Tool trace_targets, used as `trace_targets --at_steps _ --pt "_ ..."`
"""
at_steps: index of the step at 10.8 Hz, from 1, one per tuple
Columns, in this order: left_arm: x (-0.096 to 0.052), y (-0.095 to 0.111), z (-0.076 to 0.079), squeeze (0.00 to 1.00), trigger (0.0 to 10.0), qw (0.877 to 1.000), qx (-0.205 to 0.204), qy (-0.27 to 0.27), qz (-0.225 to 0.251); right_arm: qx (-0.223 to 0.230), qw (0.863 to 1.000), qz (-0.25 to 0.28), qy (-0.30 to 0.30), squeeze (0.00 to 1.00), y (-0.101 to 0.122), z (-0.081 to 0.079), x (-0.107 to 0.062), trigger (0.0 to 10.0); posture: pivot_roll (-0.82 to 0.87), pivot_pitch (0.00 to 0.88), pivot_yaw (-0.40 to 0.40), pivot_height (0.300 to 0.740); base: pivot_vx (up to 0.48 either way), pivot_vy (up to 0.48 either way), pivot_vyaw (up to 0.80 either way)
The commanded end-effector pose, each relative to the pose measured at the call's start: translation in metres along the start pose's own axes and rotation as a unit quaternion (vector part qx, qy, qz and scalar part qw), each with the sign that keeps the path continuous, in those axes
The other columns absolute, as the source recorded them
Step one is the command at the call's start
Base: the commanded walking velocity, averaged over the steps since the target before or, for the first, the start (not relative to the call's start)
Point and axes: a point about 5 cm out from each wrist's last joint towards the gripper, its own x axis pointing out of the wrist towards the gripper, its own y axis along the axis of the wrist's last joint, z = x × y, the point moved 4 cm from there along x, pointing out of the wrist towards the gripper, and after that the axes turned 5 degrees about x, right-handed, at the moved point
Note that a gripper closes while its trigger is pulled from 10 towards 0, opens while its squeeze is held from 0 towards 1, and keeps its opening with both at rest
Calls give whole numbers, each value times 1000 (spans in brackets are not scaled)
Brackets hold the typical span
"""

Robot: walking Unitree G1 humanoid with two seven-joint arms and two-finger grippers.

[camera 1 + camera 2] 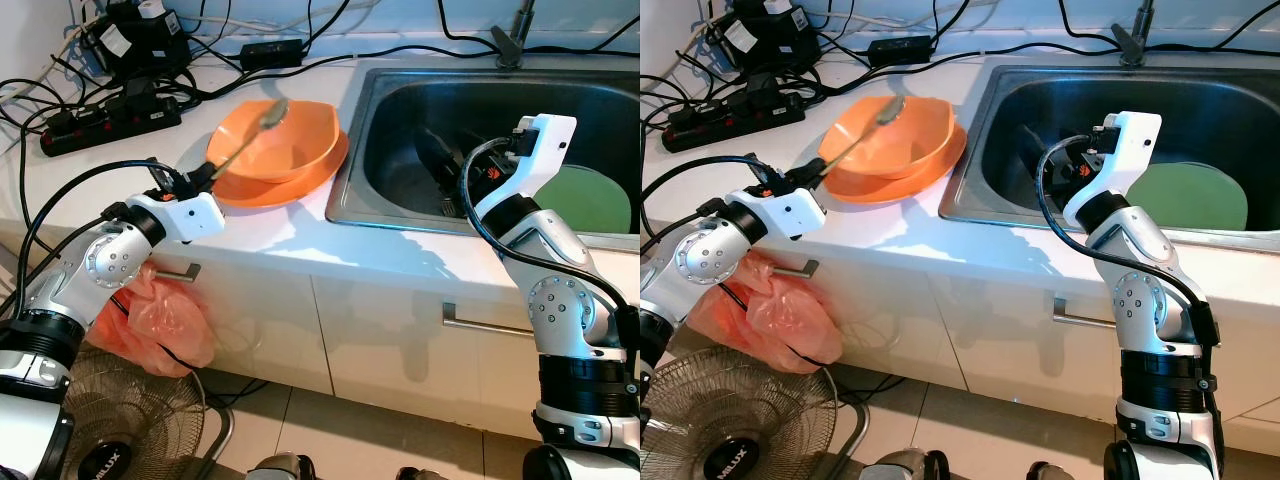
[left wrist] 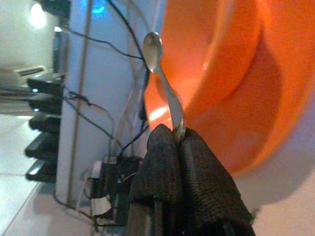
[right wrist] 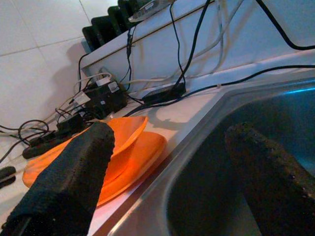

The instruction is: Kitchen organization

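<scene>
White counter (image 1: 300, 235), left pincer (image 2: 178, 140) pinching spoon (image 1: 250, 133) over orange bowl (image 1: 290, 140), right pincer (image 3: 167, 167) spread

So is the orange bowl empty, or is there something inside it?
Empty, as far as visible. The orange bowl shows a bare inside; the spoon, held by the left gripper, only reaches over its rim.
</scene>
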Motion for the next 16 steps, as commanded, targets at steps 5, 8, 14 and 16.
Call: trace_targets --at_steps 5,8,14,16 --pt "2 13 -58 0 0 989 35 141 26 2 1000 7 5 0 2 -3 0 10000 111 98 135 740 0 0 0" --pt "24 59 -72 0 0 973 -100 179 103 23 1000 10 1 0 2 -2 3 10000 106 93 120 740 0 0 0" --pt "84 129 -33 0 0 726 -675 41 126 96 994 32 -33 1000 5 4 7 10000 82 102 123 740 0 0 0" --pt "82 147 -2 0 0 682 -719 -63 117 112 993 36 -34 1000 6 6 7 10000 81 106 124 740 0 0 0"
